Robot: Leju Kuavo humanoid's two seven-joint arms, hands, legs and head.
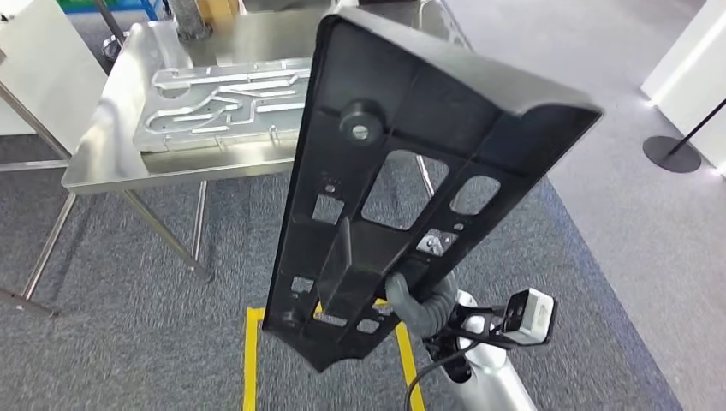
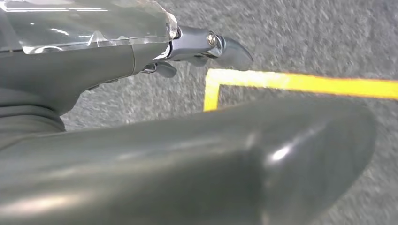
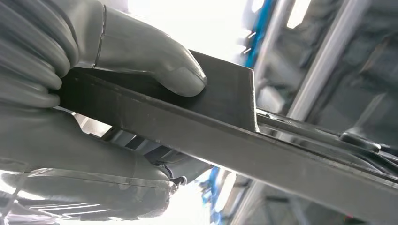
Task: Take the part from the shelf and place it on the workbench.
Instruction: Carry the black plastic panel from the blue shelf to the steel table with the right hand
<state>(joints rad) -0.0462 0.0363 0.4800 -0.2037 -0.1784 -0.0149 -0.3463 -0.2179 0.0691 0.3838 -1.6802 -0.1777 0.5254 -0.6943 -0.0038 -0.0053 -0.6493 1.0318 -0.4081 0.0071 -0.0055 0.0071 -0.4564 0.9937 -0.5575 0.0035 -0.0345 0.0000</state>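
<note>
One long black part [image 1: 402,154] is standing nearly upright in the air, the right hand [image 1: 419,300] gripping it near its lower end, short of the steel table [image 1: 111,145]. The left hand [image 2: 206,44] is hanging over grey carpet beside yellow floor tape [image 2: 300,83]; it is open.

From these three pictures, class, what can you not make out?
- Workbench: its right side in the head view, behind the black part.
- Right hand: its fingers there, behind the part.
- Left hand: blurred in the left wrist view.
- Right wrist view: background, glare and blur.
</note>
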